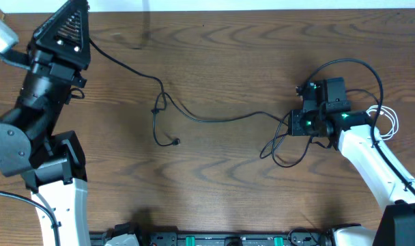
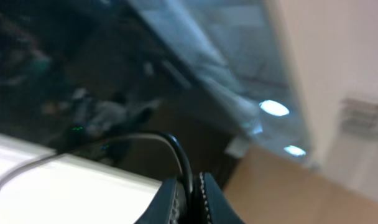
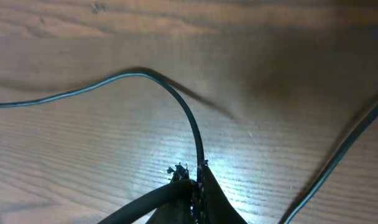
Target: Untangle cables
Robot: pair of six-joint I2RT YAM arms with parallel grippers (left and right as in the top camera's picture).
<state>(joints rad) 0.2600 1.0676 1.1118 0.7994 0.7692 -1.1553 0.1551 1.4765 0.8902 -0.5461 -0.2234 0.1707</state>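
We see black cables strung left to right through a knot, the left gripper pinching 1 up-left of the knot, nearer, the right gripper pinching another farther right.

Overhead looks straight down; right wrist shares its black cable, close; left wrist faces away
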